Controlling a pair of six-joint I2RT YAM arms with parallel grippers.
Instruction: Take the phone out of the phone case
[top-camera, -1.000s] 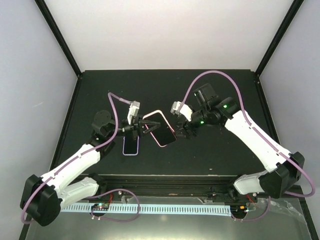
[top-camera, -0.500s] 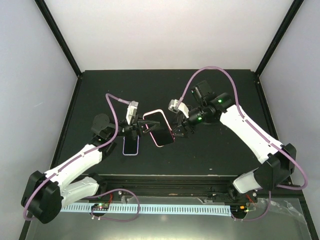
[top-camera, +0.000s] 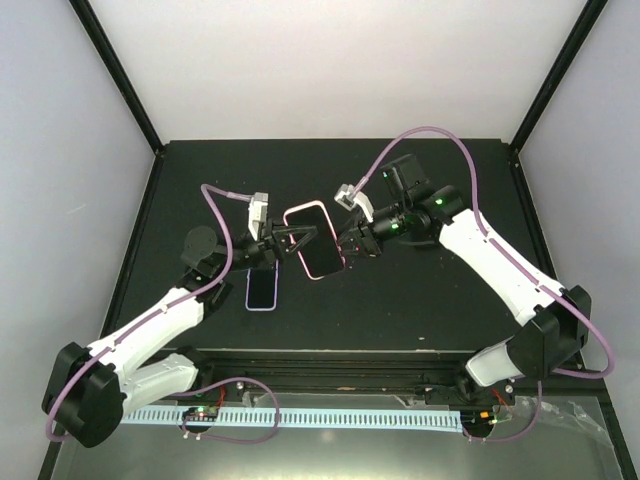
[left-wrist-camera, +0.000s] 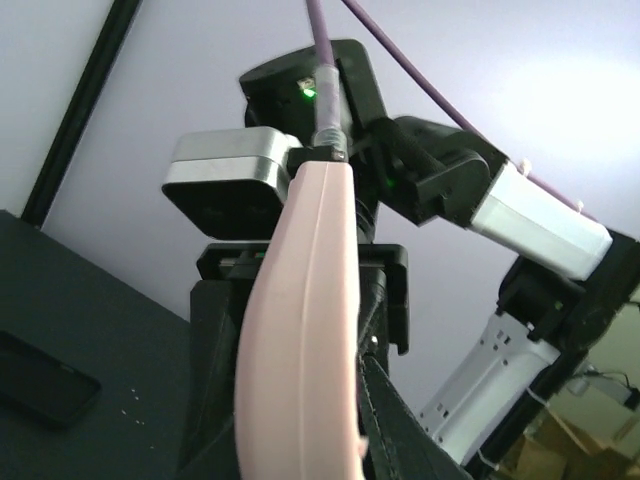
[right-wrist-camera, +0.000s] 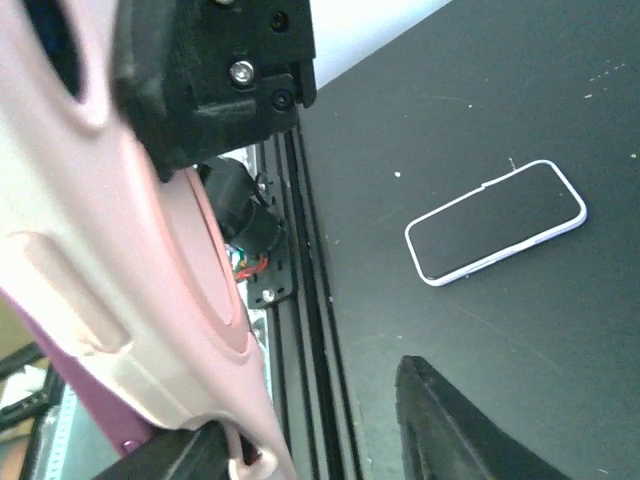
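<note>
Over the middle of the bench (top-camera: 430, 190), the phone case (left-wrist-camera: 305, 330) has risen a little and swung more upright within the last second, clenched by 1 edge in the left claw (top-camera: 288, 238). The right claw (top-camera: 349, 240) has closed in on the opposite edge with its jaws narrowing; whether it grips yet I cannot tell. The phone (top-camera: 316, 243), judging by the dark face inside the pink rim, looks still seated, so the 2-armed peel is only beginning. A pale-rimmed slab (top-camera: 262, 290) lies apart, nearer the arms.

Bright, even overhead light with faint shadows — wrist views are soft up close, the phone case (left-wrist-camera: 300, 330) blurred
</note>
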